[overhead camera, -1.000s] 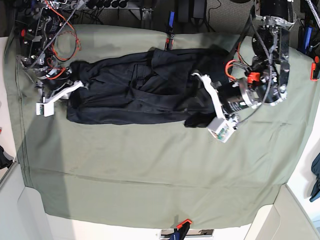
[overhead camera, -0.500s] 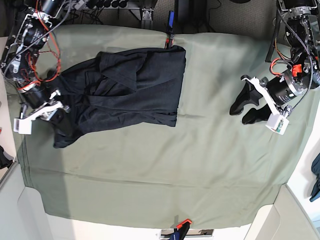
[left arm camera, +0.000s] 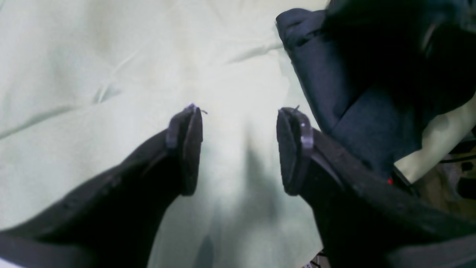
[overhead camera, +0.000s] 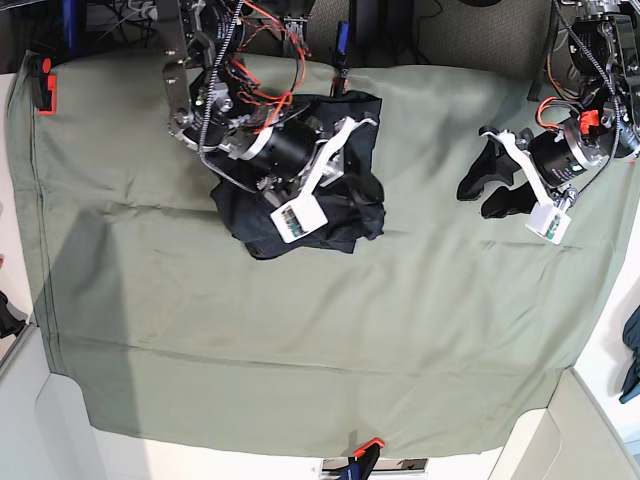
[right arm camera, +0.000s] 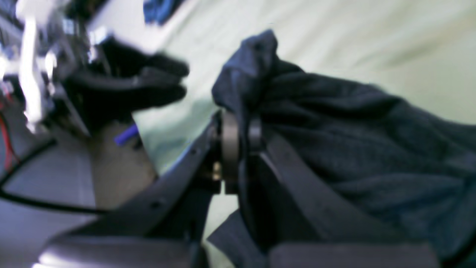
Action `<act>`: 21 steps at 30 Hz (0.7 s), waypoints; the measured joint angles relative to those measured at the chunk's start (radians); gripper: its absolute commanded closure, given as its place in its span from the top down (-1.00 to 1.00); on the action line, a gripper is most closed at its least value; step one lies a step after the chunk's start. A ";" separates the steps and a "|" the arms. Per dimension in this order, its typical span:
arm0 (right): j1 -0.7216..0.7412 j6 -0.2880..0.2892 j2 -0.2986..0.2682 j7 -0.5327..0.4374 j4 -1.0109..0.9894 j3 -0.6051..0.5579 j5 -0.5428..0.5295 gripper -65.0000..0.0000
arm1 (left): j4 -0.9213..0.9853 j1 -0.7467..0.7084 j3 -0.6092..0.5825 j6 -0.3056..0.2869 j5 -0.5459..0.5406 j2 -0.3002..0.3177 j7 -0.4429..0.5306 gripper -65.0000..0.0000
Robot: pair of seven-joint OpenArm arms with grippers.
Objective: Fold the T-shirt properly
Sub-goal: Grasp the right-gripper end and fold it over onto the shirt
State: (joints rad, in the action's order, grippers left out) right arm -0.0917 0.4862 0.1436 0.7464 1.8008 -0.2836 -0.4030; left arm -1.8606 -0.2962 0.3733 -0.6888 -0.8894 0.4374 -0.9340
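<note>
Half a sec ago lay spread wide at far left of cloth; now bunched into a dark heap far-centre: T-shirt (overhead camera: 330, 190), carried rightward and doubled over itself. Done by right gripper (overhead camera: 345, 140), moved from far-left edge in over the garment, jaws pinched tight on a fold of fabric (clear in right wrist view (right arm camera: 241, 141), knit squeezed between pads, rest of shirt draping off to the right). Left gripper (overhead camera: 487, 190) parked well right of shirt, about where it was half a sec back, jaws apart, nothing between them, only green table cloth (left arm camera: 111, 74) under fingertips (left arm camera: 187, 149); dark fabric seen at upper right of left wrist view, apart from jaws, not gripped. Meaning for task: looks like one lengthwise fold brought across, but result lumpy, edges not lined up, sleeves not discernible in heap; judged mid-task, far from a neat fold. Prob. next need: release, flatten, re-square edges before another fold; risk of dragging whole pile if right gripper lifts w/o letting go. Containers: none in view, nothing held in anything; just table cloth (overhead camera: 300, 350) w/ orange clamps at edges (overhead camera: 366, 446) and far-left corner (overhead camera: 45, 80). Small blue item at far edge (overhead camera: 342, 40), too small to identify.
</note>
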 measured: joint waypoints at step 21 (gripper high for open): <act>0.038 -0.127 -0.002 -0.009 0.171 0.050 0.246 -0.57 | 0.000 0.000 0.000 0.000 -0.021 0.000 -0.009 0.06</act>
State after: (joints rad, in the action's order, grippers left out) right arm -0.0540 0.3592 0.1421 0.7372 1.9717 -0.2337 -0.1574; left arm -1.8606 -0.2962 0.3733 -0.6891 -0.9100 0.4377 -0.9432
